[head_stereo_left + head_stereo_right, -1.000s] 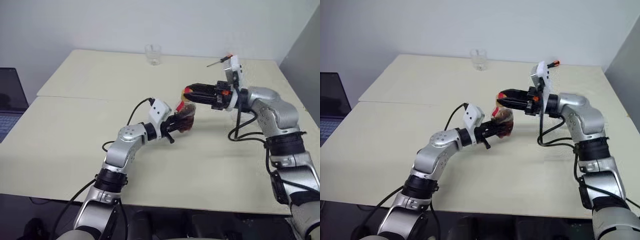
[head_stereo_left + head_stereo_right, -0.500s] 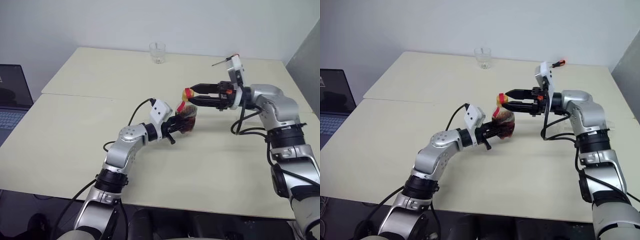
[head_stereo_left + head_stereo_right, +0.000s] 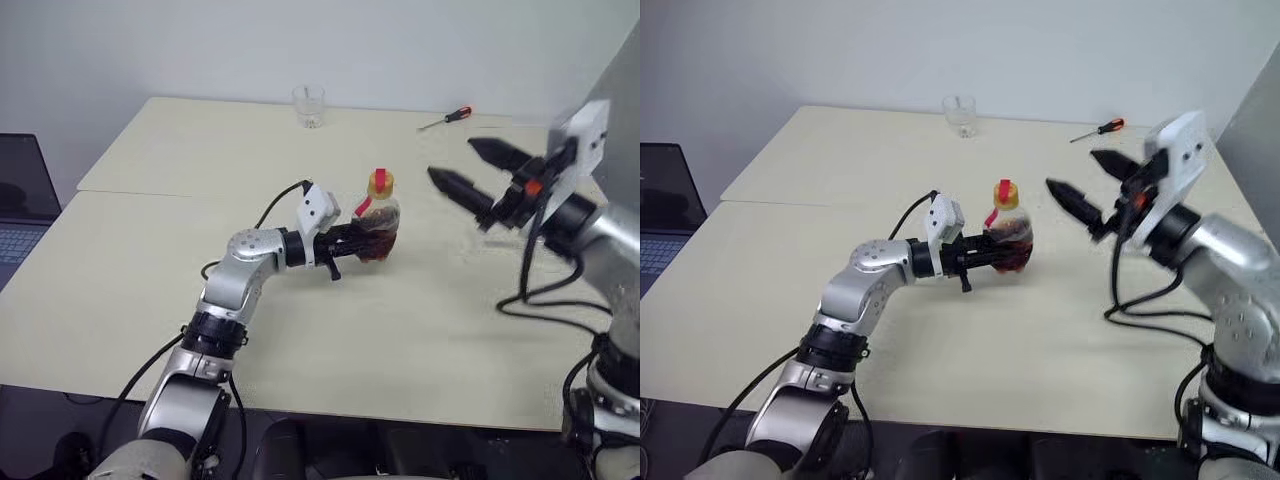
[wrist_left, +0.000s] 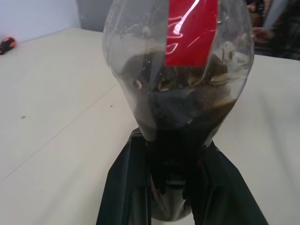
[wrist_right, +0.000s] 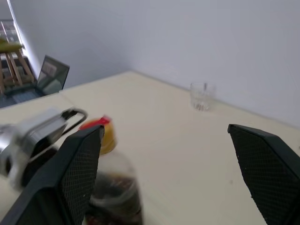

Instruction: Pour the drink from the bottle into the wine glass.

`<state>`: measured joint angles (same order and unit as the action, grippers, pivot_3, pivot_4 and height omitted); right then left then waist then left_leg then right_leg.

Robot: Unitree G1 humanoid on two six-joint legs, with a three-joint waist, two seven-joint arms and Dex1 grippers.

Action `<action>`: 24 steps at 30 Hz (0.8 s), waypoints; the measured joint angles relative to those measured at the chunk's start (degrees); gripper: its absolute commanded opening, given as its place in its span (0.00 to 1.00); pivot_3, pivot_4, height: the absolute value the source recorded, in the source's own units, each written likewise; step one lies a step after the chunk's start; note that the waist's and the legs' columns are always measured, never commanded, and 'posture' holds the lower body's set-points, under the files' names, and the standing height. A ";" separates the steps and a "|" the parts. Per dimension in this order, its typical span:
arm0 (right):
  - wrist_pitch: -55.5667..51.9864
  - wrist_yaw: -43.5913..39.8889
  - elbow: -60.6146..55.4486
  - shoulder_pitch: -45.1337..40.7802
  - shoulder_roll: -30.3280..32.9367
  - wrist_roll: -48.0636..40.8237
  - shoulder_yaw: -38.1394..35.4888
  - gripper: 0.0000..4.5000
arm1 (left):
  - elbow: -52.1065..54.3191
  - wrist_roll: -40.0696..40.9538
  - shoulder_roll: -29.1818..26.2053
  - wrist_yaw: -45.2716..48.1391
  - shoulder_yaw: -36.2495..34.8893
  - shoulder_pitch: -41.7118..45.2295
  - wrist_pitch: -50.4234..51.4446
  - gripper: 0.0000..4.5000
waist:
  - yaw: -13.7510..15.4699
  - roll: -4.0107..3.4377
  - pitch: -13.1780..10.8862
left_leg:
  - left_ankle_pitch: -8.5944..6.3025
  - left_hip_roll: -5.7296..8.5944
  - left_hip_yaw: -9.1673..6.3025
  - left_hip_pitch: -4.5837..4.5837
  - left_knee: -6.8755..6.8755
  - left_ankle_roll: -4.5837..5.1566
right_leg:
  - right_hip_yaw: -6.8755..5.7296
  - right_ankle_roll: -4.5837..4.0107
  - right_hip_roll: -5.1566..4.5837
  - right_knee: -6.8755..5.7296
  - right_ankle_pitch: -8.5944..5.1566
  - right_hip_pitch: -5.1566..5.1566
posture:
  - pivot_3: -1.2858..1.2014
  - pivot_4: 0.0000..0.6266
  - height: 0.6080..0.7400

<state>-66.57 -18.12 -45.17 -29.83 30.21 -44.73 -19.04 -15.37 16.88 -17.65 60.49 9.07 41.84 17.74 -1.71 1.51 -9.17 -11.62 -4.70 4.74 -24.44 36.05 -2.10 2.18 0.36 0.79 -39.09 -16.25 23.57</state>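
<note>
Left eye view: the surface (image 3: 150,300) is a pale cream tabletop and carries the tumbler and the screwdriver. All places below are given relative to the bottle (image 3: 380,225).

Right claw (image 3: 468,172): raised above the surface to the right of the bottle and well apart from it. The two black fingers are spread wide, with their tips directed toward the bottle. Nothing lies between the fingers and nothing touches them. In the right wrist view, the two fingers (image 5: 79,173) stand far apart at either side, and the bottle's yellow cap appears at the left, partly hidden behind the left finger.

Left claw (image 3: 362,240): reaches in from the left of the bottle and is closed on its lower body. In the left wrist view, the two black fingers (image 4: 126,187) clamp the base of the bottle from both sides.

Bottle: upright above the middle of the surface, yellow cap on, red label strip at the neck. Its base is lifted well clear of the surface.

Drink (image 4: 187,122): dark brown liquid in the lower part of the bottle.

Tumbler (image 3: 308,106): short, clear, far behind the bottle near the rear edge of the surface.

Screwdriver (image 3: 447,118): red-handled, behind the bottle and to its right, near the rear edge.
</note>
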 measured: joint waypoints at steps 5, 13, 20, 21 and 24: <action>-8.89 12.28 -6.47 -1.88 -6.33 -6.15 -0.18 1.00 | -7.99 -0.02 1.20 6.90 0.31 3.91 -3.93 0.14 | -0.11 0.00 0.00 | 0.00 0.04 -0.01 -0.02 0.03 0.01 | -0.03 0.13 0.00 0.01 -0.01 0.00 | 0.52 0.24 1.00; -19.08 29.66 -7.54 -4.17 -18.31 -5.48 1.08 1.00 | -17.69 -2.11 3.73 10.65 0.37 9.03 -10.68 0.14 | -0.06 0.00 0.01 | 0.00 0.03 -0.04 -0.28 0.04 0.02 | -0.01 0.04 0.03 0.02 0.04 0.23 | 0.52 0.24 1.00; -24.33 35.72 -7.77 -6.62 -24.98 -0.86 1.96 1.00 | -20.72 -3.21 5.23 12.67 0.64 9.31 -12.07 0.14 | -0.09 -0.01 0.01 | 0.00 0.01 -0.05 -0.51 0.01 0.02 | 0.04 0.02 0.06 -0.01 0.04 0.55 | 0.52 0.24 1.00; -24.81 36.07 -7.81 -6.98 -25.62 -0.01 2.20 1.00 | -20.83 -3.32 5.51 12.75 0.64 9.32 -12.10 0.14 | -0.09 -0.01 0.01 | 0.00 0.01 -0.04 -0.52 0.01 0.02 | 0.04 0.02 0.06 0.00 0.04 0.54 | 0.52 0.24 1.00; -25.41 36.38 -7.88 -7.78 -26.56 1.44 2.36 1.00 | -20.99 -3.49 5.81 12.92 0.64 9.59 -12.29 0.14 | -0.10 0.00 0.01 | 0.00 0.02 -0.05 -0.51 0.03 0.02 | 0.06 0.02 0.05 -0.01 0.04 0.54 | 0.52 0.24 1.00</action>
<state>-91.98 18.26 -53.05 -37.60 3.65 -43.29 -16.68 -36.36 13.39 -11.84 73.40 9.71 51.43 5.45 -1.81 1.51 -9.16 -11.62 -4.68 4.69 -24.96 36.08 -2.08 2.24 0.38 0.84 -39.10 -16.21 24.11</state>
